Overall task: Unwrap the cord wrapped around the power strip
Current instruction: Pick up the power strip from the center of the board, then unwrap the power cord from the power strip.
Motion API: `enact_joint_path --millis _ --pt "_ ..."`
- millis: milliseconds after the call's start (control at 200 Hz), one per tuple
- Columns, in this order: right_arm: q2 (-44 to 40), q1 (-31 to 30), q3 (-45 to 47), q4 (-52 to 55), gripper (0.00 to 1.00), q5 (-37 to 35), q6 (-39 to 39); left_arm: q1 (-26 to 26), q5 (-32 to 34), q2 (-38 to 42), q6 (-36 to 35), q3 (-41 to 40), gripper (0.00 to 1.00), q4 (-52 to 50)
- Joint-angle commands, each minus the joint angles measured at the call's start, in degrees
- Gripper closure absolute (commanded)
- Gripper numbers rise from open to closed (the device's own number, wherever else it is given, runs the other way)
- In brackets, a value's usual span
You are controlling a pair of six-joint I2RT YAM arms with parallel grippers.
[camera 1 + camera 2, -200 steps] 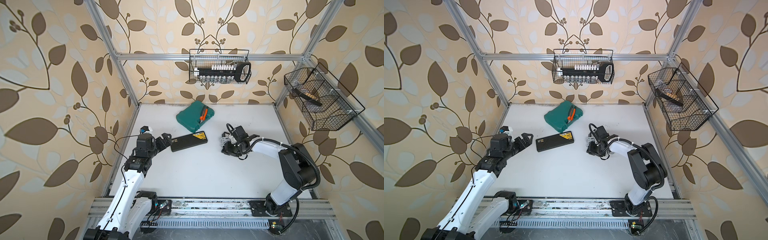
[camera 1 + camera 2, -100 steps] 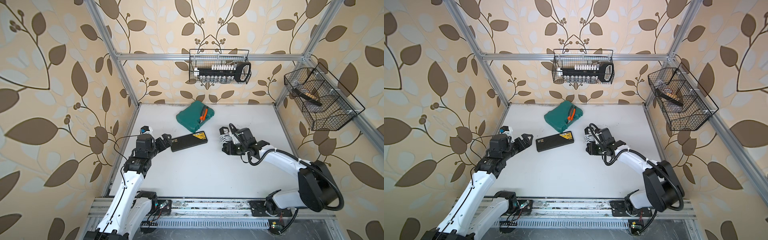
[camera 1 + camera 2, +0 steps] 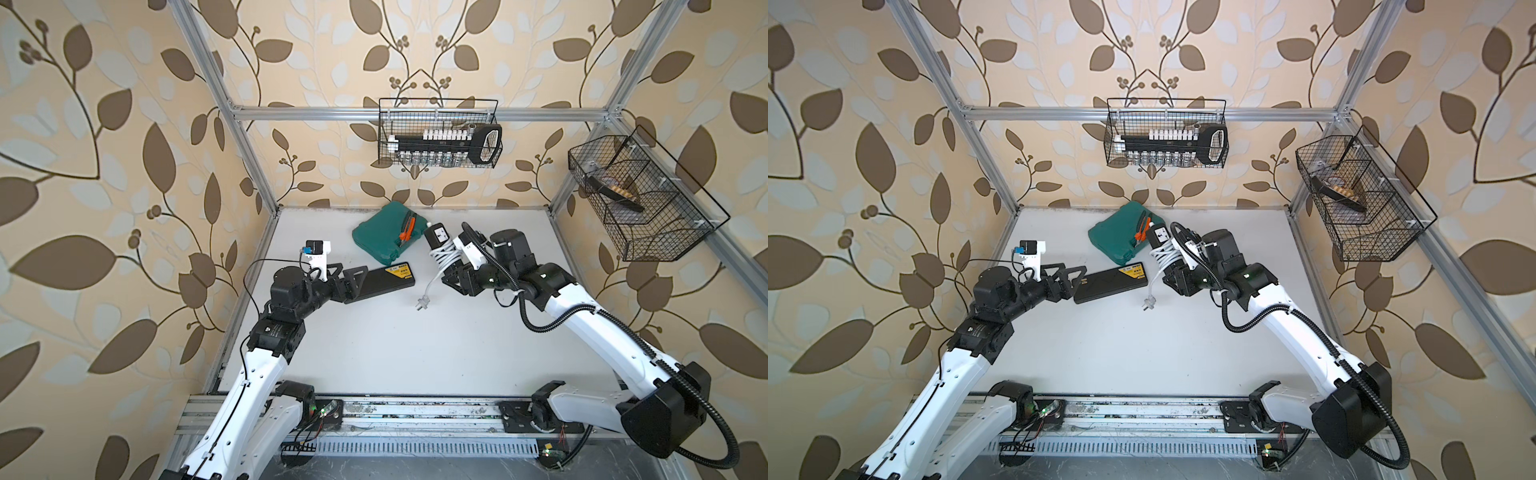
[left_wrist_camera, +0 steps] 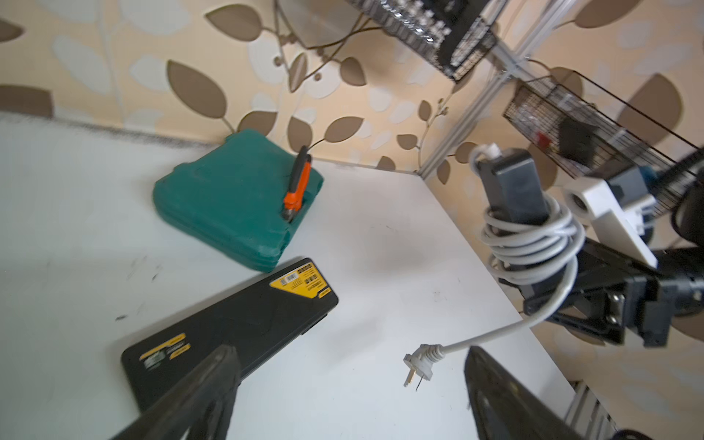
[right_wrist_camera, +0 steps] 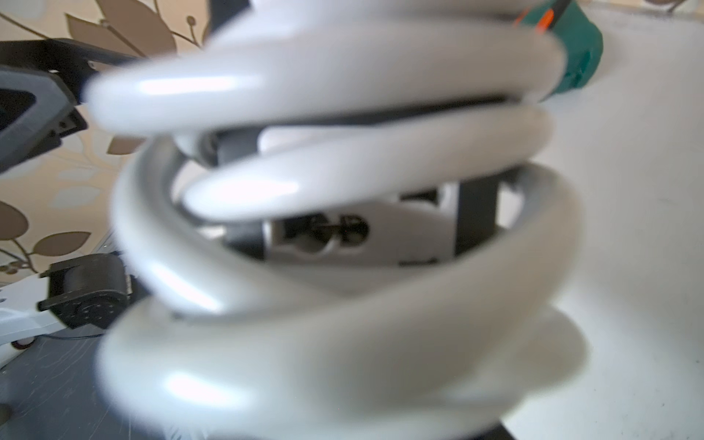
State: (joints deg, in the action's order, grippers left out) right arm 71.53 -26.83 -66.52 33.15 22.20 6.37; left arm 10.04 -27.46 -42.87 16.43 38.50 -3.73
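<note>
Over table (image 3: 415, 353) — R fingers (image 3: 453, 279) clench power strip (image 3: 435, 237), cord (image 3: 445, 254) wrapped; L fingers (image 4: 205, 388) spread.

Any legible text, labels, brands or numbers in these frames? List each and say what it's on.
No text can be read in any view.
Black case, yellow corner label: barcode and print, too blurred to read.
Black case, yellow strips at its other end: too blurred to read.
Left arm joint housing: small white mark, too small to read.
Power strip and green case: no text visible.
</note>
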Motion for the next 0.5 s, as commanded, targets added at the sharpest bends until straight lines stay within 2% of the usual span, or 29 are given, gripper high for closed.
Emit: enact_joint_path --millis 0,150,285,390,500 --pt "-1.0 -2.5 -7.3 7.4 1.00 1.8 -4.9 4.7 -9.4 -0.3 -8.2 2.5 0.05 6.6" --pt "2.0 -6.3 -15.4 14.5 1.00 1.2 -5.0 16.6 -7.7 -4.5 -17.3 6.3 0.05 1.7" --pt "4.1 -9.0 -20.8 17.5 1.00 -0.2 -4.5 24.7 -4.0 -7.6 -22.1 6.5 0.06 3.8" --pt "5.4 -10.3 -24.3 18.4 1.00 -0.4 -3.3 28.1 -1.7 -9.3 -25.6 5.6 0.09 6.5" --pt "6.4 -11.4 -26.9 19.5 1.00 -0.6 -2.9 29.2 1.3 -10.4 -28.0 5.4 0.15 8.2"
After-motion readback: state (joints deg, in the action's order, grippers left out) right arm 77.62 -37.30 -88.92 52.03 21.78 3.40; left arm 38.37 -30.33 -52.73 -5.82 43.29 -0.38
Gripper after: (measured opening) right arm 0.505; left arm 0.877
